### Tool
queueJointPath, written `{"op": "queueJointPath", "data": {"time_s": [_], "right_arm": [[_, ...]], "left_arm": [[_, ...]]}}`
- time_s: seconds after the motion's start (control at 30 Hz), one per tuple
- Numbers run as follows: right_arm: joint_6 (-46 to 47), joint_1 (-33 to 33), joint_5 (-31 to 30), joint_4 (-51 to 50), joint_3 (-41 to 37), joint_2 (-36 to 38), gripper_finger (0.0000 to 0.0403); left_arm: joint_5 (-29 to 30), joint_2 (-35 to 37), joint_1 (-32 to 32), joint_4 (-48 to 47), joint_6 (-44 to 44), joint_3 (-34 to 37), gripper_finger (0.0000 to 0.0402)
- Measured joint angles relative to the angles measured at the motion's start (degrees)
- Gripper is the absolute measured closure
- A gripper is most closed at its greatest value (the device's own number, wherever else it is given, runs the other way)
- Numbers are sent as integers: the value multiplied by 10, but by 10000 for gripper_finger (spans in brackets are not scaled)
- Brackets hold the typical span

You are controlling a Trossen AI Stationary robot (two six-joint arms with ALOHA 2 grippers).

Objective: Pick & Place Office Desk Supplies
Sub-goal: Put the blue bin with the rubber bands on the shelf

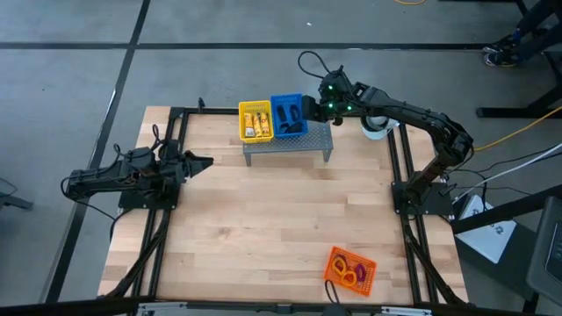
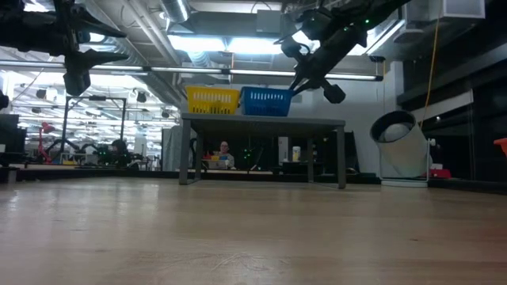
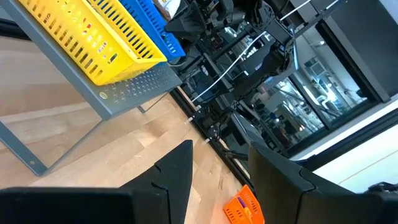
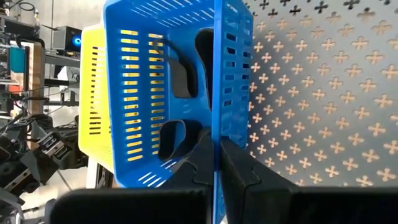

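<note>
A yellow tray (image 1: 255,120) with yellow-and-white packets and a blue tray (image 1: 288,117) with black clips (image 4: 180,78) stand side by side on the grey perforated stand (image 1: 290,147) at the table's far edge. My right gripper (image 1: 307,109) is shut on the blue tray's right wall. An orange tray (image 1: 351,269) with coloured loops lies flat on the table near the front right. My left gripper (image 1: 202,162) waits open at the table's left side, level and holding nothing. My right gripper pinches the blue tray's right wall at its rim (image 4: 216,124), one finger inside the tray and one outside. The fingers slant down from the table's right and far side. In the low view the tray (image 2: 265,101) appears to sit with its bottom on the stand top.
A white round object (image 1: 375,125) stands by the stand's right end. Black frame rails (image 1: 399,175) run along the table's left and right sides. Bare wood (image 1: 281,228) spreads between the stand and the orange tray. People and equipment show in the room beyond the table.
</note>
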State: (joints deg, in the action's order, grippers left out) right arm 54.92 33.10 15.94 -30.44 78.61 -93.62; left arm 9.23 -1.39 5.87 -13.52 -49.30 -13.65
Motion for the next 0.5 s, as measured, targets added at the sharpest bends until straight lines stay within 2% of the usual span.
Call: {"op": "queueJointPath", "data": {"time_s": [0.5], "right_arm": [[0, -1, 1, -20, 0, 0, 397]], "left_arm": [[0, 0, 0, 0, 5, 0, 247]]}}
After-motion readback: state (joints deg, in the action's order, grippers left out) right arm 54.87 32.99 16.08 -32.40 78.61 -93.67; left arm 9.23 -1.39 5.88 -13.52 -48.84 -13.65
